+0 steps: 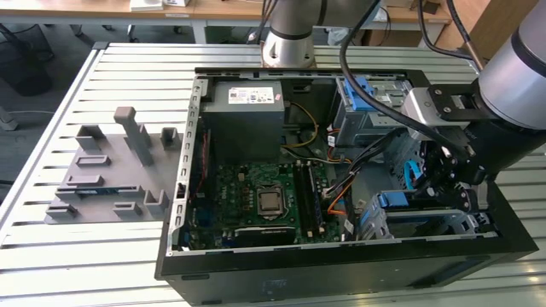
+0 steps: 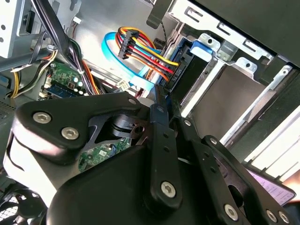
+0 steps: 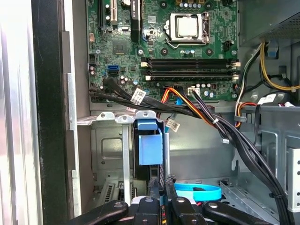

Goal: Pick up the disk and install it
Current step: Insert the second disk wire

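Inside the metal drive bay (image 3: 108, 154), the disk (image 3: 150, 145) is being seated edge-on by the gripper (image 3: 161, 199), fingers drawn narrow; cables (image 3: 234, 136) are crowding alongside.

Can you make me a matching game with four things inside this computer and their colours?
Things:
1. Flat cable
2. Circuit board
3. Power-supply box
4. Computer case

Colours:
A. black
B. green
C. light blue
D. grey

Pairs: 1-C, 2-B, 3-D, 4-A
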Robot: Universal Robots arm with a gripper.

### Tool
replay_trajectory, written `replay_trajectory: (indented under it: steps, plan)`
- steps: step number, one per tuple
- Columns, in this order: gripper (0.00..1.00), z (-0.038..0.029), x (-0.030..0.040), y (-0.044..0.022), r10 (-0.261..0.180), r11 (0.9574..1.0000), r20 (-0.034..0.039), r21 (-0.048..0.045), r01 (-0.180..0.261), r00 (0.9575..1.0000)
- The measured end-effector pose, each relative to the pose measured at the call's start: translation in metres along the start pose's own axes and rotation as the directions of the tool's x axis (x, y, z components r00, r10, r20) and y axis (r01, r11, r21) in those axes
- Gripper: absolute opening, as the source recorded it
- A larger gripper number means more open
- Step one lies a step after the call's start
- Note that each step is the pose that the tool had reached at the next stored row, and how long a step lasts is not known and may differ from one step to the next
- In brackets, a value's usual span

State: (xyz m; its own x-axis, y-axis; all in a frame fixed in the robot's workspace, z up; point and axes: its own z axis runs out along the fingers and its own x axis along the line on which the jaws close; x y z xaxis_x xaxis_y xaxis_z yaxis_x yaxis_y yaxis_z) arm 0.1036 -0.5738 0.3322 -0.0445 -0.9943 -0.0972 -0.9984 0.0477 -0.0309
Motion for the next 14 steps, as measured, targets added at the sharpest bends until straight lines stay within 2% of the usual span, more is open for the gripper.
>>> replay_trajectory:
  steps: [14]
  plan:
    - [0.16,0.0031,0.0005,0.0001,0.000,1.0000,0.0004,0.0000,0.000,1.0000]
